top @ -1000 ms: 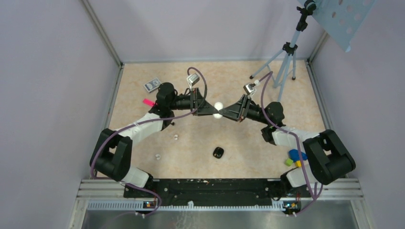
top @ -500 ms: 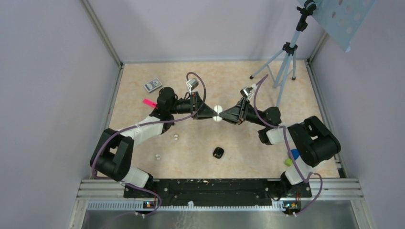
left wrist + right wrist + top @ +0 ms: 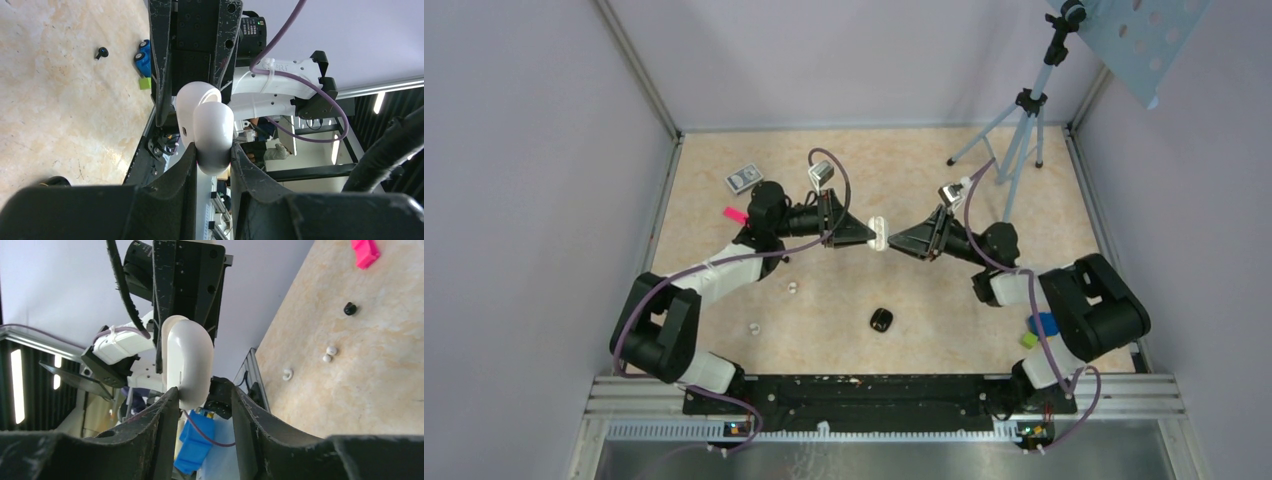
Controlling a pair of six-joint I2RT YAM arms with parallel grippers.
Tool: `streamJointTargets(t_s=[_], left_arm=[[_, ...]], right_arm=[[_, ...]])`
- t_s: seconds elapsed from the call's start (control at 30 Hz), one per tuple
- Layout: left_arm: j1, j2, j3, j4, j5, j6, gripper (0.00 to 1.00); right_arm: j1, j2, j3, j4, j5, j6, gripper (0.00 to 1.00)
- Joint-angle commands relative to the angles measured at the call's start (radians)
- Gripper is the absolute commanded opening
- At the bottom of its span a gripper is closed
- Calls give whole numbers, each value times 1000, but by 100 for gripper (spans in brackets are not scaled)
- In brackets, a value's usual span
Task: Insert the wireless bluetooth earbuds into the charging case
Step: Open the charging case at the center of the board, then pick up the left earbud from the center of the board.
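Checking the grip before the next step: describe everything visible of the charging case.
The charging case is smooth, glossy white plastic, a rounded pebble that appears hinged partly open into two shells. It is held above the table, pinched by the left gripper. The right gripper flanks its other end; contact there is unclear.

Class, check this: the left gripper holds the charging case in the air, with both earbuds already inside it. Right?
No. The left gripper holds the charging case in the air, but both earbuds lie on the table, as the top view shows.
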Motion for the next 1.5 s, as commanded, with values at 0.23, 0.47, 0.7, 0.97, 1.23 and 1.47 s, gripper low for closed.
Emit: streamJointTargets(t_s=[0.23,0.47,0.7,0.97,1.23,1.47], left_arm=[[19,-59,28,117,34,-47,0],[113,-82,74,-157,73,109,0],[327,-141,102,-550,120,319,0],[620,-235,89,-907,88,538,0],[667,-344,93,-1030,-190,515,0],[734,-328,142,-1054,-275,372,0]], right_arm=[[-28,-154,128,-605,-29,-398,46],[-67,-277,269,-1056,-5,-670,51],[-68,-381,315,-1352,194,-839,51],[32,-388,365,-1505,417,-932,51],[524,-85,596,-1515,812,-993,50],[709,125,704,-1286,885,-1087,47]])
